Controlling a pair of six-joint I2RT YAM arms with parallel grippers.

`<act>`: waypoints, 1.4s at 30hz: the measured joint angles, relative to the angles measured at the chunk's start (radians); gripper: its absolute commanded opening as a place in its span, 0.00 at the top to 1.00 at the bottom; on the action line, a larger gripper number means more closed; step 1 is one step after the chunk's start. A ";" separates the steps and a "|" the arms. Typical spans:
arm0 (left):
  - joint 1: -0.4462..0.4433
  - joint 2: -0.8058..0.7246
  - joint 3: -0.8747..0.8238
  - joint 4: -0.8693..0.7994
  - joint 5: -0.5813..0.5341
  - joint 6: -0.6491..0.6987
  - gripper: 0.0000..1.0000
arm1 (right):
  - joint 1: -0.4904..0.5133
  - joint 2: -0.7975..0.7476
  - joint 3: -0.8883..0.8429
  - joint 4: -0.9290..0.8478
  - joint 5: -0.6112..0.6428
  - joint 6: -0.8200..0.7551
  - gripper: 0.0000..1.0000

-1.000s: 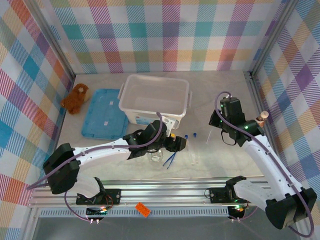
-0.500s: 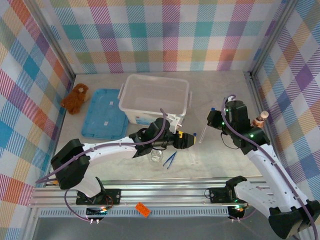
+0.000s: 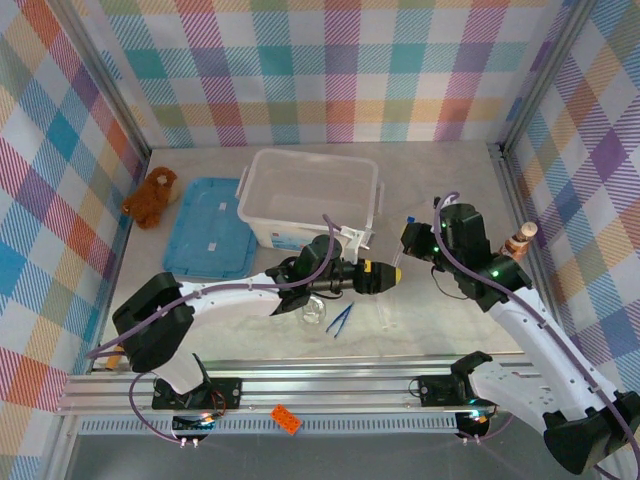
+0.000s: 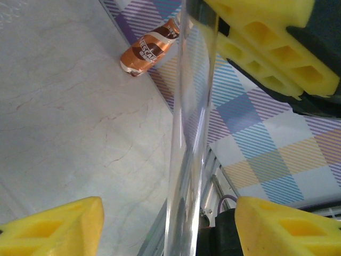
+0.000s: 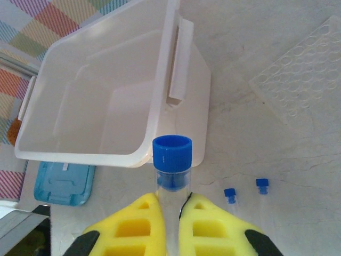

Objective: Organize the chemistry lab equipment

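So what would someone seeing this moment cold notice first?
First comes the right gripper, pinching a blue-capped test tube just right of the white bin. The left gripper is open, with a yellow finger on each side of that clear tube, not touching it. After that, the loud plaid walls and the blue lid left of the bin draw the eye.
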 measured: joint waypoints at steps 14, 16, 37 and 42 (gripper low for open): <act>-0.004 0.039 0.000 0.054 0.031 -0.063 0.78 | 0.032 0.035 0.000 0.034 0.008 0.010 0.90; -0.004 0.039 0.000 0.054 0.032 -0.056 0.83 | 0.034 0.035 0.000 0.034 0.012 0.010 0.90; 0.026 -0.053 0.015 -0.152 0.026 0.174 1.00 | 0.008 0.105 0.219 -0.163 -0.002 -0.094 0.50; 0.042 -0.082 0.011 -0.231 0.005 0.295 1.00 | -0.120 0.190 0.312 -0.254 -0.176 -0.171 0.45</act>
